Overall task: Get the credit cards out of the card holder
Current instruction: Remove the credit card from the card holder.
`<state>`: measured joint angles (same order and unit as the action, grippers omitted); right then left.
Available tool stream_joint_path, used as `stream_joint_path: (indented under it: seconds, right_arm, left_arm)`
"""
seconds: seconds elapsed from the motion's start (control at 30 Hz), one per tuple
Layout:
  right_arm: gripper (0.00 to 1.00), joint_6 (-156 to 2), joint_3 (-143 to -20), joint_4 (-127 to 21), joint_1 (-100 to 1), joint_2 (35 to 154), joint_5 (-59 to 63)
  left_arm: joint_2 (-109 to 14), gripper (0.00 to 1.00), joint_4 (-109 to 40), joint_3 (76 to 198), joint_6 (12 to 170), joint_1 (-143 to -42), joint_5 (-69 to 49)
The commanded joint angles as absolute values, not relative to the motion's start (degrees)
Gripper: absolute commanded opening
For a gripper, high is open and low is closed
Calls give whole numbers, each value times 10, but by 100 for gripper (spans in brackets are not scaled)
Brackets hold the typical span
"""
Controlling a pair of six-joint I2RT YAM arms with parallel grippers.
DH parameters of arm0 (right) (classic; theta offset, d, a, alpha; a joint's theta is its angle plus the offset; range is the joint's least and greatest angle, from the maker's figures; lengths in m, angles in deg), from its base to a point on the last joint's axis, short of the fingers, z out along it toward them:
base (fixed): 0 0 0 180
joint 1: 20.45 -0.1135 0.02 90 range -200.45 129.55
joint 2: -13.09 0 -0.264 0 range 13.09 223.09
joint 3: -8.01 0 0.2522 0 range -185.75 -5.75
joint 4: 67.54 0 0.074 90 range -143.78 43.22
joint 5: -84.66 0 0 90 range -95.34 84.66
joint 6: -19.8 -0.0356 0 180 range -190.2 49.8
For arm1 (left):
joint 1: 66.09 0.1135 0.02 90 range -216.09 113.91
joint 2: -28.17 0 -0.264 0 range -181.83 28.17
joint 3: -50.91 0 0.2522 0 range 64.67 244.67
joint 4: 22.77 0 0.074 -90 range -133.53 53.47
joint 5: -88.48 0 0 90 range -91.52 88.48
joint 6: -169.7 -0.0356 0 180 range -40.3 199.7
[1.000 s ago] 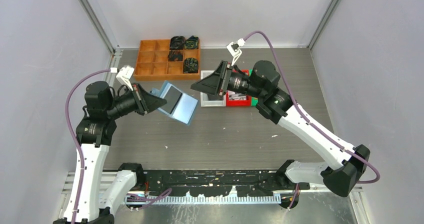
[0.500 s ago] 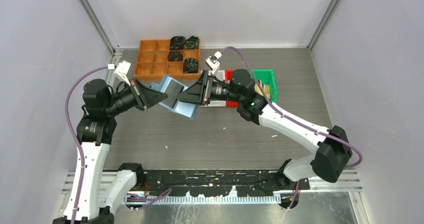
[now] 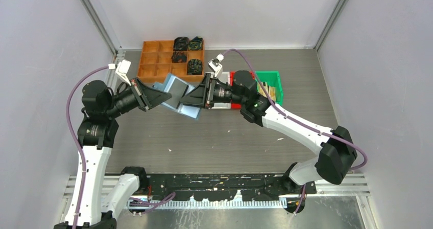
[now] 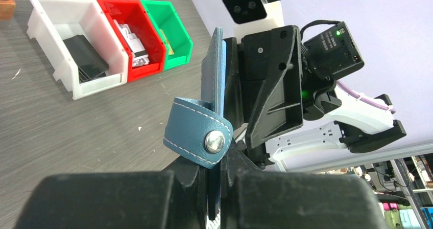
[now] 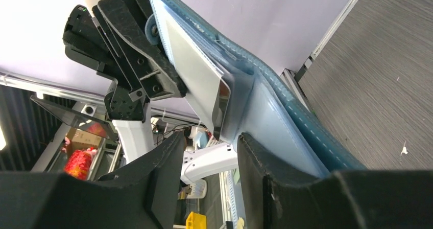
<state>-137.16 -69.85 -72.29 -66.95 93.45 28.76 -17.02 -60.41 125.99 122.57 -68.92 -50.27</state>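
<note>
While your left gripper (image 4: 218,188) clamps the card holder (image 5: 278,119), your right gripper (image 5: 209,139) stands open astride one credit card (image 5: 196,81), which sits pocketed; extraction is pending.

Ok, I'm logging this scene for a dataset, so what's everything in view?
card holder: one, light blue, held up in the air
card: one seen, pale grey, in the holder's pocket
tray: one, orange, back left; dark parts in four compartments
white bin, red bin, green bin: one each, in a row at the back
left gripper: one, black, shut on the holder
right gripper: one, black, open around the card's edge
</note>
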Motion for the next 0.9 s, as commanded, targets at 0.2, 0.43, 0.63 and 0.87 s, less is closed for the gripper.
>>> stream_joint_path:
  seconds: [0.2,0.43,0.63,0.87]
  right_arm:
    - [46,-1439,-729,-868,-672,964,288]
    - [39,-1481,-737,-929,-672,980,293]
    - [32,-1477,-742,-931,-671,977,296]
    - [30,-1445,-747,-903,-681,969,308]
  left_arm:
    - [-155,0,-539,1283,1270,-687,-555]
    - [-151,2,-546,1277,1273,-688,-567]
    - [-146,17,-550,1256,1269,-687,-587]
    - [-150,26,-544,1243,1272,-687,-606]
